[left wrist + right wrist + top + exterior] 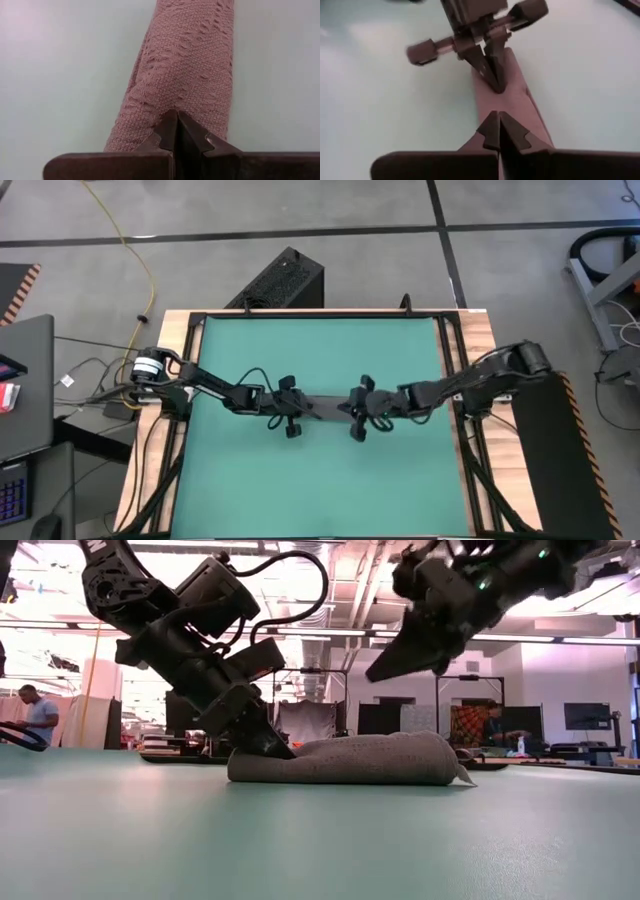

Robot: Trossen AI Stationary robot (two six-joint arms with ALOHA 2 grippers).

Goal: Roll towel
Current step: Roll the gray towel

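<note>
The grey towel [345, 760] lies as a long low roll on the green table top [320, 350], running left to right between my two grippers. My left gripper [276, 747] is shut, with its tips down on the roll's left end; the left wrist view shows the roll [185, 65] stretching away from the shut fingers. My right gripper [376, 676] is shut and hangs in the air above the roll's right half, touching nothing. Its wrist view looks along the roll [512, 107] toward my left gripper [494, 85]. My left gripper presses its shut fingertips [177, 120] onto the top of the roll at its left end [290, 752]. The fingers slant down from the table's left side and point along the roll. The roll lies flat on the table.
A black box [283, 280] stands beyond the table's far edge. Wooden frame strips [475, 350] border the green mat on both sides. Open green surface lies near and far of the roll. People [38, 712] show in the room behind.
</note>
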